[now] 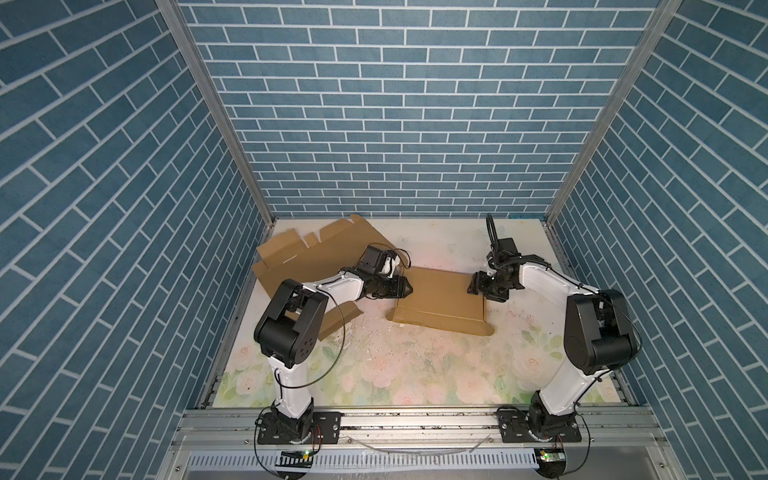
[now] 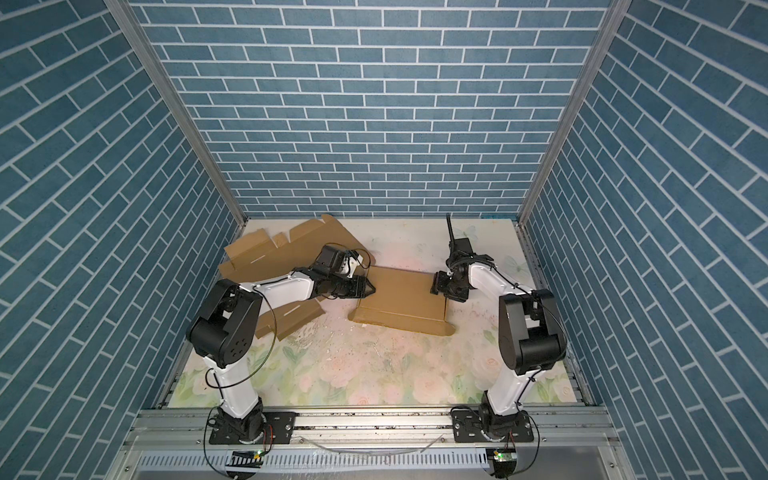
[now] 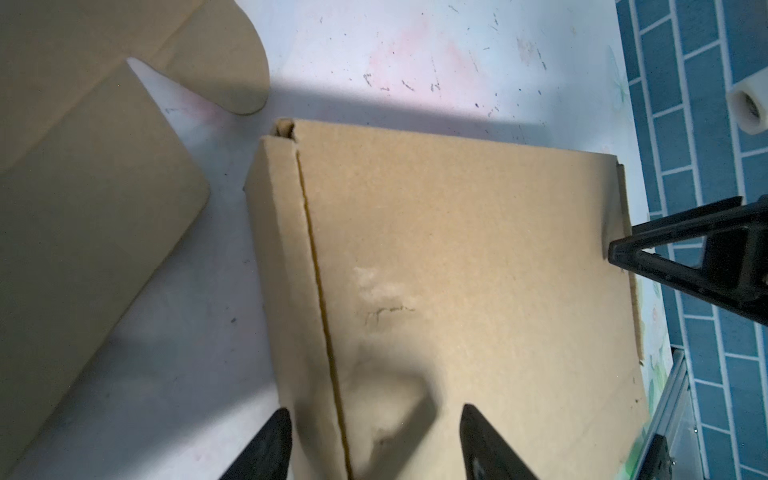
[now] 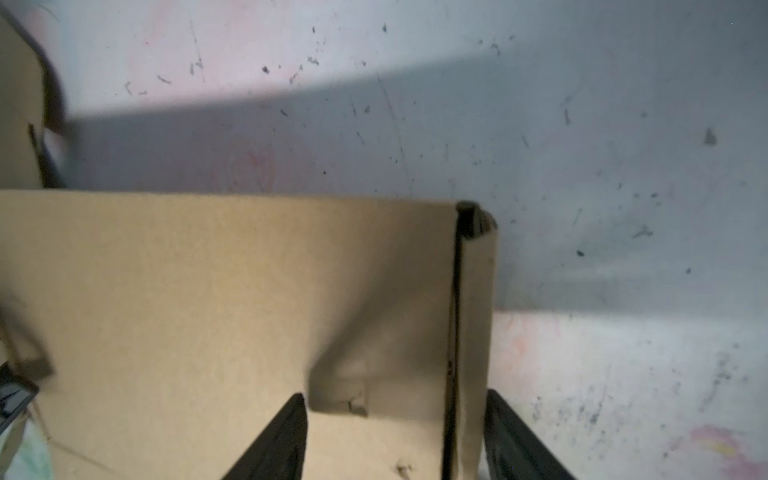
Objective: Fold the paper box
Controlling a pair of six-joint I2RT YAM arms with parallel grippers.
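Observation:
The brown paper box (image 1: 440, 301) (image 2: 399, 305) lies closed and flat on the middle of the floral table in both top views. My left gripper (image 1: 409, 287) (image 3: 376, 415) is at its left edge. It is open, and its fingertips (image 3: 282, 419) straddle the folded side wall and the slit beside it. My right gripper (image 1: 473, 286) (image 4: 395, 399) is at the box's right edge. It is open too, with one finger over the lid (image 4: 208, 291) and the other just outside the side wall (image 4: 473, 311). Neither gripper holds anything.
A flat unfolded cardboard sheet (image 1: 316, 253) (image 3: 83, 208) lies at the back left, partly under my left arm, and one flap (image 1: 343, 316) reaches toward the front. Blue brick walls (image 1: 124, 249) close in three sides.

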